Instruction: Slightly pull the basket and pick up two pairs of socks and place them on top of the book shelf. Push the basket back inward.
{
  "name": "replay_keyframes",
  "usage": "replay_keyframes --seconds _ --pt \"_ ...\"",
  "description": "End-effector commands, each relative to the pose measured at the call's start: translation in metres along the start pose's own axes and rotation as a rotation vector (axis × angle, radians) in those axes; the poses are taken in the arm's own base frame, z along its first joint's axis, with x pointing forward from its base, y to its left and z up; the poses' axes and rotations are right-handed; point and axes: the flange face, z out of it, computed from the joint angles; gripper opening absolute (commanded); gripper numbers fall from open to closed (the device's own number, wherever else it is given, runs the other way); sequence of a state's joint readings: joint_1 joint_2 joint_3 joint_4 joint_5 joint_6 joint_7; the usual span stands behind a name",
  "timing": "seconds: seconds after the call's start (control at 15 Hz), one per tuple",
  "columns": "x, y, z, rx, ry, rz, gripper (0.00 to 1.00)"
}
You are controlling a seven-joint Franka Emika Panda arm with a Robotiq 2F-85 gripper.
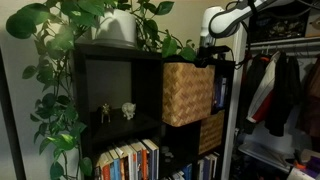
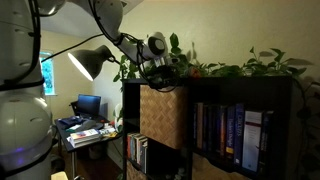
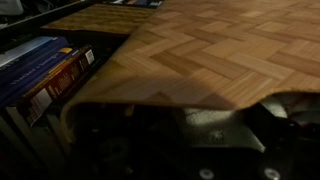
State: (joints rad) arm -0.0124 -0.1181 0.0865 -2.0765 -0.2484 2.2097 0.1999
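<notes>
Jaws at its top rim, their spread impossible to tell, the light tan woven straw basket [image 1: 187, 92] juts from the black-brown cube shelf [image 1: 110, 62], presumably for reaching socks.

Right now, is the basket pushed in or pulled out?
Pulled out partly: in both exterior views the basket juts past the shelf front.

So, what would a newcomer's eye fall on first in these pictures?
The light tan woven basket stands out most: it juts forward from an upper compartment of the dark book shelf and fills most of the wrist view. The robot's tool sits at the basket's top edge; whether it grips cannot be told. Green leafy plants spread over the shelf top and hang down its side.
</notes>
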Motion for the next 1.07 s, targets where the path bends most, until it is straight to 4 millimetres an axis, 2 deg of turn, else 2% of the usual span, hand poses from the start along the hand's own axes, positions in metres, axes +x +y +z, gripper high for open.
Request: replay_keyframes --seconds 0.0,0.13,0.2,0.27,0.53,0.93,1.0 --pt "0.008 0.007 0.010 -0.016 0.047 -0.028 1.00" --pt "0.011 0.007 0.015 -0.021 0.058 -0.036 1.00" --pt "0.011 0.007 0.020 -0.018 0.054 -0.036 0.75" --pt "0.011 0.006 0.023 -0.015 0.052 -0.037 0.74" --pt "0.009 0.005 0.024 -0.017 0.043 -0.036 0.47" --pt "0.005 0.006 0.013 -0.002 0.023 -0.026 0.10" --pt "0.004 0.006 0.006 0.013 0.025 -0.033 0.07"
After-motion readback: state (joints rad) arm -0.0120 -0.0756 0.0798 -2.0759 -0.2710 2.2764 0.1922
